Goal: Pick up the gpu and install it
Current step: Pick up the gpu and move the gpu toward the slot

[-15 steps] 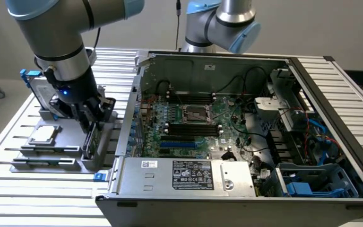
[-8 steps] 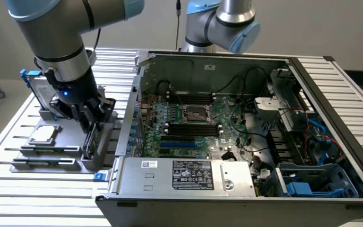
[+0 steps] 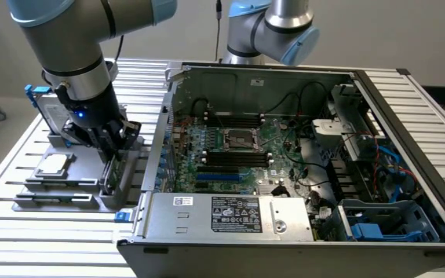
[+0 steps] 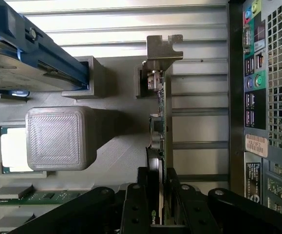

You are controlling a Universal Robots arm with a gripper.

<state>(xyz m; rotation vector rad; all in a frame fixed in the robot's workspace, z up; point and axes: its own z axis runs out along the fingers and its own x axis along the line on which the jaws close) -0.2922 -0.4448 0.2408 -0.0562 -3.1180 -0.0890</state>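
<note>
Gripping stage, this one: the gripper [image 3: 113,152] is down at the grey holder [image 3: 60,194], which sits near the table [image 3: 21,237] edge on the exterior view's left, just beside the open computer case [image 3: 408,110].

The gpu [image 3: 108,174] stands on edge in a slot of that holder, along the side nearest the case. In the wrist view the gpu [image 4: 161,112] runs away from the gripper [image 4: 158,187], green board edge up, with its silver end bracket [image 4: 162,48] at the far end.

One finger sits on each face of the card, drawn in against it with no gap that I can make out, so I call that a pinch on the gpu. The card itself is seated in the slot and not lifted. Pick-up is the step in hand; installation is not begun, and the motherboard [image 3: 230,150] inside the case shows no card fitted.

My judgement is that the hold needs to be square and firm on a thin, flat card. The slot walls hug it, so any tilt could make it bind. The hard drive [image 4: 33,53] in its blue frame stands well apart in the same holder.
</note>
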